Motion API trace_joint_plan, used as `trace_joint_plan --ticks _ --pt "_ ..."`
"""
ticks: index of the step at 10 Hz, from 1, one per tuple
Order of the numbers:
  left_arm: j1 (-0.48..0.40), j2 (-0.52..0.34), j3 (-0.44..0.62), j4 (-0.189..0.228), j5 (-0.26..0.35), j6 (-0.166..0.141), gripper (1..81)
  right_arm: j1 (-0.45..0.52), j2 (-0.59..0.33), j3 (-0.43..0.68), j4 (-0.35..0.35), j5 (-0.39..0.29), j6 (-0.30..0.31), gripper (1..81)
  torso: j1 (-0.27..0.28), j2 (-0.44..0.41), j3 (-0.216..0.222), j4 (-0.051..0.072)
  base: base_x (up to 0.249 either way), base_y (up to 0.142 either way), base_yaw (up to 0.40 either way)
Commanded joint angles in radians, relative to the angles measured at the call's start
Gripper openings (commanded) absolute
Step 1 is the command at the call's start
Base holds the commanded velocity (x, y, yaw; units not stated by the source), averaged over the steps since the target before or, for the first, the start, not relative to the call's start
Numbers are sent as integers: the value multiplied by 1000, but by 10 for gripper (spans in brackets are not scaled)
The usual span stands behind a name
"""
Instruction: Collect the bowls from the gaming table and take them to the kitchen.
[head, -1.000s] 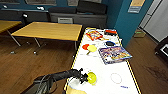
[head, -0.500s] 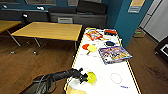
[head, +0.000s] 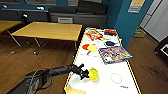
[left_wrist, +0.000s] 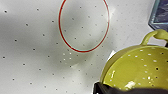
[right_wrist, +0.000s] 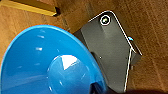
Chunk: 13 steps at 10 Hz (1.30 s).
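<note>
White table top (head: 105, 75) runs down the middle of my head view. My left gripper (head: 84, 74) now pinches the yellow-green bowl (head: 93, 74) at the lower middle, lifted a bit higher than before, so it's collected. My right gripper holds a blue bowl (right_wrist: 47, 62). Red and yellow paddles lie further up.

Left gripper (head: 86, 74): black; shifted slightly further over the glossy white desk (head: 105, 72) with thin yellow edging, compared with a second ago.
Yellow-green perforated plastic bowl (head: 93, 74): carried along with that gripper; now a little nearer the thin red ring (head: 116, 78) printed on the desk top.
</note>
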Motion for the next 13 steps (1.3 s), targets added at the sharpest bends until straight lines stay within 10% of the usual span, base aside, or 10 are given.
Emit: trace_joint_plan --ticks 1,6,13 --pt "-235 -77 194 -15 34 -33 10 28 -45 11 -16 -62 0 10 0 0 0 0 0 0 0" --pt "-219 -328 497 68 38 -63 10 24 -52 23 -20 -62 0 10 0 0 0 0 0 0 0" --pt "8 -795 959 357 44 -74 10 21 -84 60 -17 -61 1 10 0 0 0 0 0 0 0"
